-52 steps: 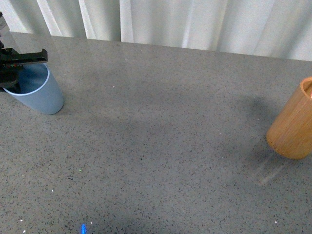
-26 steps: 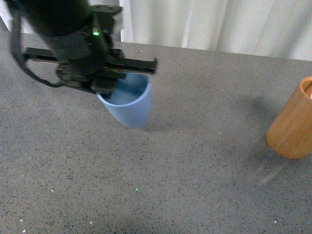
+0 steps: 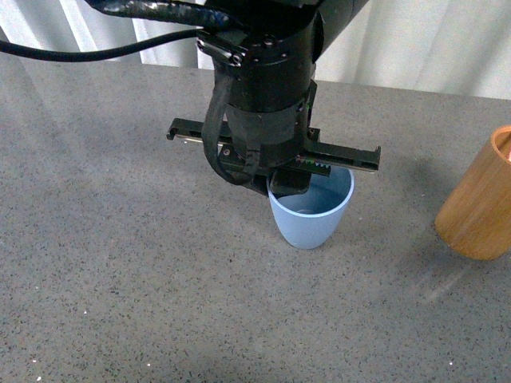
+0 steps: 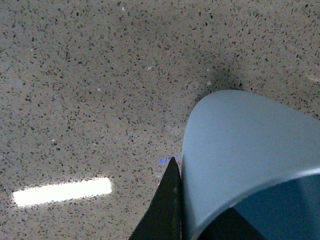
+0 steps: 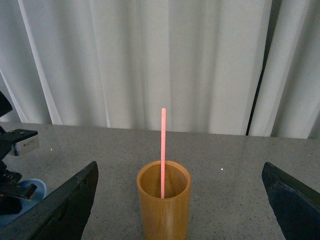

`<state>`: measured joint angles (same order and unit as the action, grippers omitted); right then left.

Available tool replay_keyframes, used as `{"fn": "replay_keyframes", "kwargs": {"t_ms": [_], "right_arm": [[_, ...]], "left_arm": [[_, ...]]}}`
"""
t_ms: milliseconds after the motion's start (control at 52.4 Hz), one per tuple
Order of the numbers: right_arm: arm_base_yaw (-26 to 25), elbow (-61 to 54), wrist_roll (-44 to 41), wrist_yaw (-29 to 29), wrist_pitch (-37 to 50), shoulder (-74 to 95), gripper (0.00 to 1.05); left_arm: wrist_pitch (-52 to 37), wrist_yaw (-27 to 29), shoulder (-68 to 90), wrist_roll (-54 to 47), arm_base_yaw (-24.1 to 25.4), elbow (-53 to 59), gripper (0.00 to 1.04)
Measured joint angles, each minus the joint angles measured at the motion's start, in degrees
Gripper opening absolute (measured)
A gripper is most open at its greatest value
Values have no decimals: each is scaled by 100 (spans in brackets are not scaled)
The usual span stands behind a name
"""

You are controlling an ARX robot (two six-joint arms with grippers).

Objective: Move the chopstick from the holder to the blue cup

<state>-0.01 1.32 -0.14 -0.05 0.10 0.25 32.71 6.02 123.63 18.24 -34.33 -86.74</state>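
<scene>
Note: chopstick (image 5: 163, 150) upright in holder (image 5: 164, 205), straight ahead of right fingers (image 5: 65, 210), which are spread wide, empty, nearer; left fingers (image 4: 167, 210) clamp blue cup (image 3: 311, 215) wall.

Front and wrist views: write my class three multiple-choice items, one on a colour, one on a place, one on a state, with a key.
1. The cup is: A light blue; B green; C white.
2. The chopstick is: A in the cup; B lying flat; C upright in the holder.
3. The right tool is: A shut on the chopstick; B open, empty; C shut on the holder.
Key: A, front view shows it; C, it rises from the holder; B, it gapes wide, holding nothing.
</scene>
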Motion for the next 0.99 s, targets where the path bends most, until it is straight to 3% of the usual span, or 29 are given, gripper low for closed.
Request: {"fn": "replay_keyframes", "kwargs": {"t_ms": [229,343,534,629,706,820,954,992], "right_arm": [[0,0,0,0,0,0,95],[0,0,0,0,0,0,95],[0,0,0,0,0,0,95],[0,0,0,-2,0,0,95],[0,0,0,0,0,0,95],[0,0,0,0,0,0,95],[0,0,0,0,0,0,95],[0,0,0,-2,0,0,95]], "left_arm": [[70,2,227,105,-46,-313,5],[55,-57,262,140,-50,-356,29],[9,-144,227,136,-4,-356,51],[-229,-260,-44,136,85,-157,68],[-699,-319,-706,138,293,378,84],[-1462,-160,-1722,26,616,1150,99],[-3134,-870,-3886,129,1355,2955,98],[-4179,-385,-4542,-94,1486,3716,92]]}}
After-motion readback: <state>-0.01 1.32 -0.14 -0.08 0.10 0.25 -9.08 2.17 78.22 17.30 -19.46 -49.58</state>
